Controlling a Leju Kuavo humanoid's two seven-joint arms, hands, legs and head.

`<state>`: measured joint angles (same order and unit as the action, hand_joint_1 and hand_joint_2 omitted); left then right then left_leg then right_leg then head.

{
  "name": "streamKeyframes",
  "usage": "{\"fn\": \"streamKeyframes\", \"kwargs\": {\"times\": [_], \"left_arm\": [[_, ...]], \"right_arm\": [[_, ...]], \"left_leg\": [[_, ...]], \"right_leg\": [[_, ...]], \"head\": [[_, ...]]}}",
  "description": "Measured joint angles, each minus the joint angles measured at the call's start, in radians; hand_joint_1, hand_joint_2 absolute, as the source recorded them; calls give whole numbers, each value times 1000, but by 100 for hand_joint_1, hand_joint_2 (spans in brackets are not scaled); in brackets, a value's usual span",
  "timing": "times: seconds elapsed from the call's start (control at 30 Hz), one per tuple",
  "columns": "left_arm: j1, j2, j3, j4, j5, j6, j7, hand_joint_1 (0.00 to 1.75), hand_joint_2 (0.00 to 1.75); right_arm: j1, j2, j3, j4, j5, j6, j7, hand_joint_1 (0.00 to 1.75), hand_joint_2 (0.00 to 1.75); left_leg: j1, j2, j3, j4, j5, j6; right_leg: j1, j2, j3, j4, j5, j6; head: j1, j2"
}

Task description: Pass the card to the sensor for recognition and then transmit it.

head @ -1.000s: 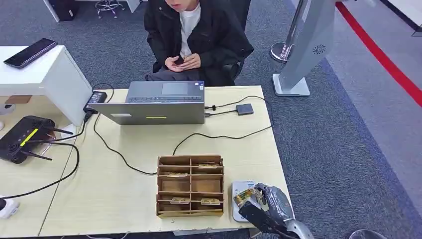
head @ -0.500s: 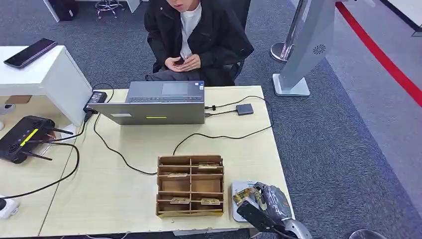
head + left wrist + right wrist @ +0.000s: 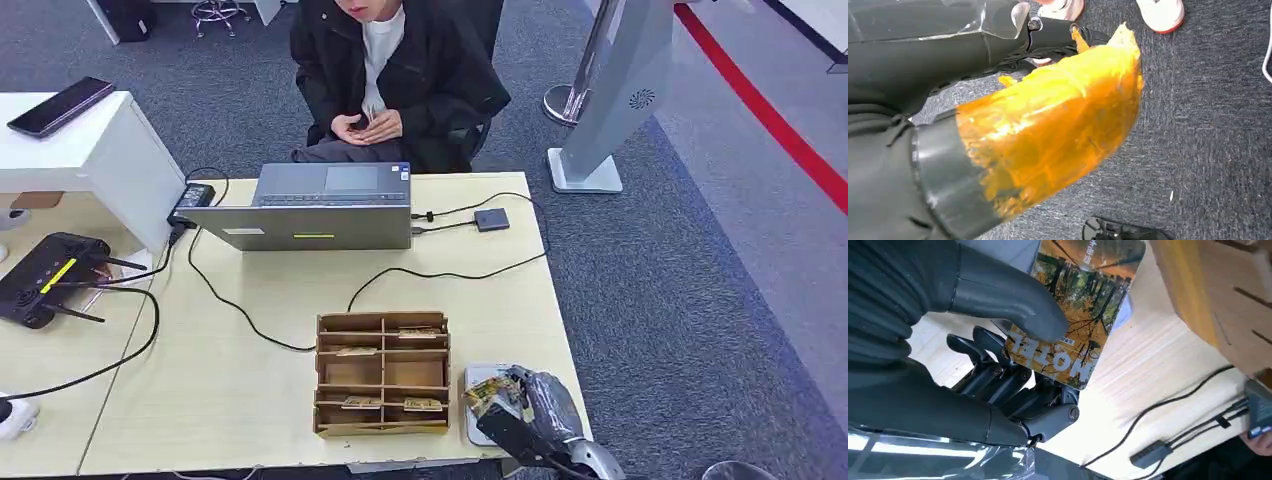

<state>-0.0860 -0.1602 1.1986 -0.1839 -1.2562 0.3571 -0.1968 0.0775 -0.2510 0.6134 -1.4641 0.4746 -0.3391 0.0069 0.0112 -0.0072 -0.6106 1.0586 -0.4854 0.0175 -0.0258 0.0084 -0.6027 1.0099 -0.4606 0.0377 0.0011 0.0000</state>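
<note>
The right robot hand holds a card printed with an autumn forest scene at the near right corner of the pale wooden bench. In the right wrist view, the thick grey thumb presses on the card's face while the dark fingers curl beneath it. The card sits over a small white sensor pad lying on the bench just right of a wooden compartment box, several of whose slots hold similar cards.

Farther back, a grey laptop stands open towards a seated person in a dark jacket, whose hands are clasped at the lap. Black cables trail across the bench from the laptop to a small dark device on the right. A black router with a yellow stripe rests at the left, and a dark phone lies on a white stand beyond it.

The left wrist view looks down on grey carpet, and whether the left robot hand is wide or closed cannot be told.
</note>
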Motion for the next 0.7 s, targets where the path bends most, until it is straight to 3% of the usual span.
{"fn": "streamKeyframes", "kwargs": {"times": [0.2,0.7], "left_arm": [[0,0,2,0,6,0,-2,0,0],[1,-1,8,0,12,0,-3,0,0]], "right_arm": [[1,12,-18,-29,-9,-17,-50,175,175],[23,28,-58,-115,16,-60,-101,175,175]], "left_leg": [[0,0,0,0,0,0],[0,0,0,0,0,0]], "right_leg": [[0,0,0,0,0,0],[0,0,0,0,0,0]], "head": [[0,0],[0,0]]}}
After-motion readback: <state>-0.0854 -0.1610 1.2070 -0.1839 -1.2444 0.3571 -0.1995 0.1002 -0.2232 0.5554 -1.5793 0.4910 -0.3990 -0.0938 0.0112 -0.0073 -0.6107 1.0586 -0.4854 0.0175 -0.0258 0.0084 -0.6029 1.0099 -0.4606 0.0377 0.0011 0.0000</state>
